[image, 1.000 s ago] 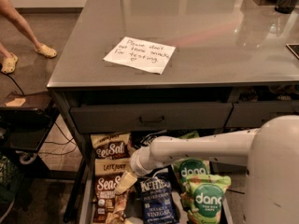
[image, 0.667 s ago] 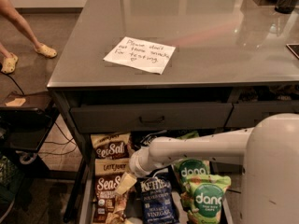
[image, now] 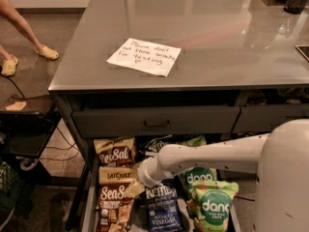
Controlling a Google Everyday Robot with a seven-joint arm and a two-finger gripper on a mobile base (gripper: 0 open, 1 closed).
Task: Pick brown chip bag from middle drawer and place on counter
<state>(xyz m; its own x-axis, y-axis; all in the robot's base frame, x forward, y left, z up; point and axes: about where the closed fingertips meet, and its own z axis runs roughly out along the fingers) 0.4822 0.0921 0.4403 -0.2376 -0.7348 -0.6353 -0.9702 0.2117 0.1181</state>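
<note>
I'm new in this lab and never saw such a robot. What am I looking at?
One camera looks down from above. The white bulk at lower right is the robot, and its single arm reaches across into the open middle drawer. The gripper sits at the nearer brown chip bag; whether it grips it is unclear. A second brown bag, a blue Kettle bag and green Dang bags lie there too. The grey counter bears a handwritten note.

Dark brown chip bag (image: 113, 204) front-left in open middle drawer (image: 89, 208), end effector (image: 135, 188) at its right edge, grey counter (image: 217, 33) above
</note>
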